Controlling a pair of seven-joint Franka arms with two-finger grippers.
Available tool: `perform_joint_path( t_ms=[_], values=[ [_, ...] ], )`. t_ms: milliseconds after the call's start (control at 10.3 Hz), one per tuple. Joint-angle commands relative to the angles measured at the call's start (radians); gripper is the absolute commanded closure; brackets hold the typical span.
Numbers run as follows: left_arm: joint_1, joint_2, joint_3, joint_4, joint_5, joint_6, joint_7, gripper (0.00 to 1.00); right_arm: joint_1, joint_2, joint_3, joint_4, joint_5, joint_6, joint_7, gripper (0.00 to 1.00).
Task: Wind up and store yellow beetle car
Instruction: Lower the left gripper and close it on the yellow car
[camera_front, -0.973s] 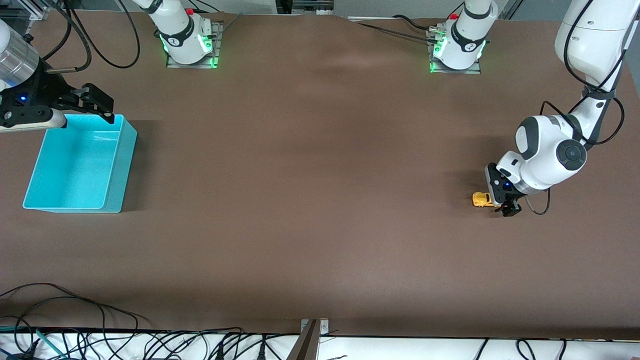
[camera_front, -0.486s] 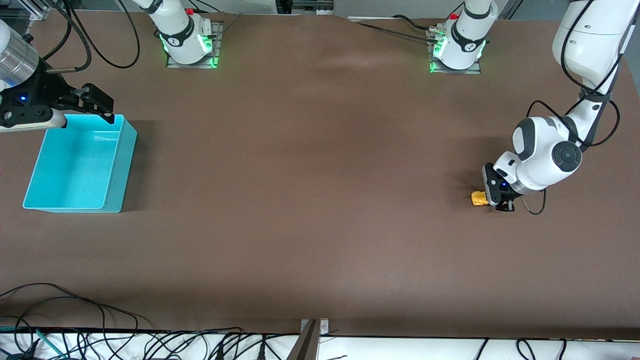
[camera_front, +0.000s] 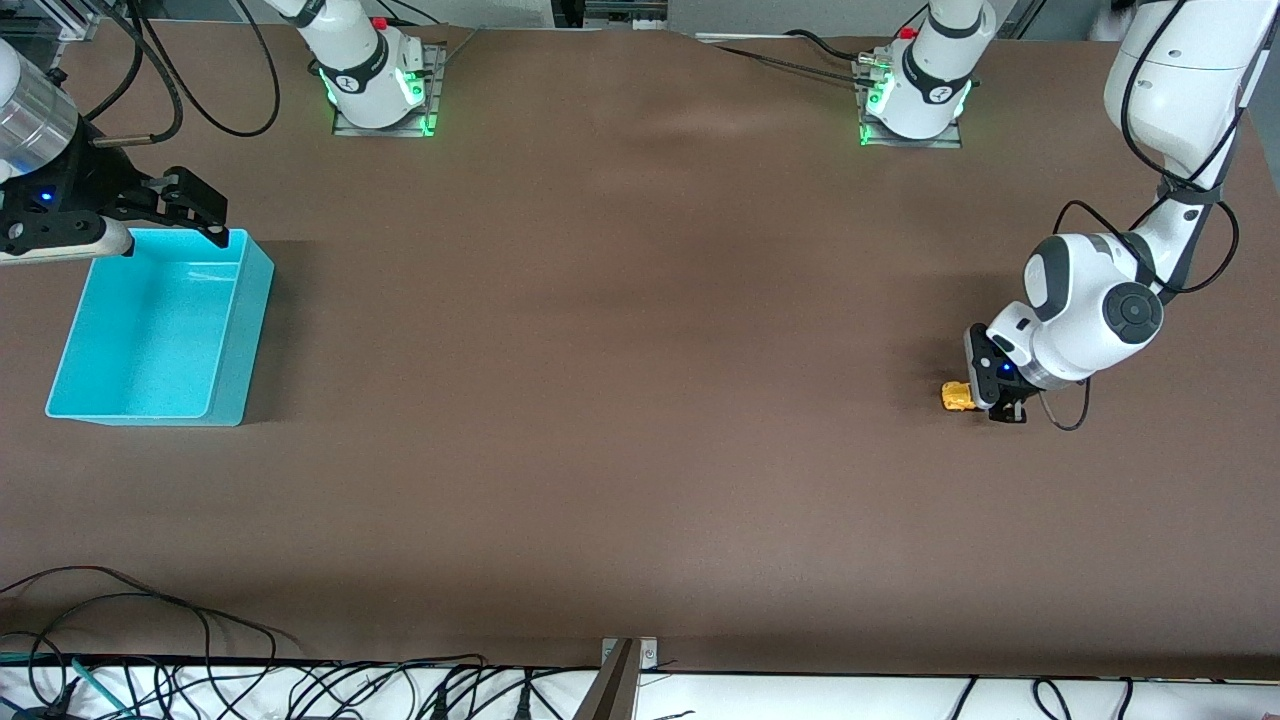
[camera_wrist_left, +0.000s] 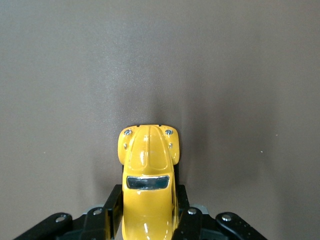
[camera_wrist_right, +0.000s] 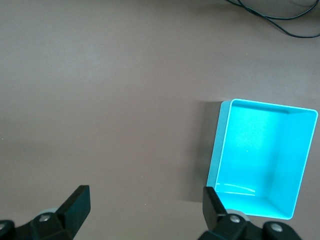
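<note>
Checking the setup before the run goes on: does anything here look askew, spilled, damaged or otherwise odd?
Nothing stands out. The small yellow beetle toy car sits upright and undamaged, gripped squarely by the left gripper at that arm's end of the brown table. The turquoise plastic bin stands upright, and the open right gripper waits over its rim.

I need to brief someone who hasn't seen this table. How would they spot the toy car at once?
Go to the left arm's end of the brown table. There the left gripper is shut on the yellow beetle car, the only yellow thing there, tiny with a rounded body.
</note>
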Motion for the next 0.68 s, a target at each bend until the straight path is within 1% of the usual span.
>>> perform_joint_path(
  t_ms=[0,195,292,584],
  values=[
    [0.007,0.015,0.0,0.005,0.017,0.012,0.037,0.91,0.0,-0.011,0.0,0.0,0.0,-0.001,0.014,0.0],
    [0.011,0.02,0.005,0.007,0.017,0.01,0.064,0.94,0.0,-0.011,0.0,0.0,0.0,0.001,0.014,0.0],
    [0.024,0.029,0.007,0.027,0.017,0.007,0.101,0.94,0.0,-0.011,0.0,0.0,0.0,0.001,0.014,0.0],
    [0.101,0.059,0.007,0.054,0.015,0.006,0.19,0.94,0.0,-0.011,0.0,0.0,0.0,-0.001,0.012,0.0]
  ],
)
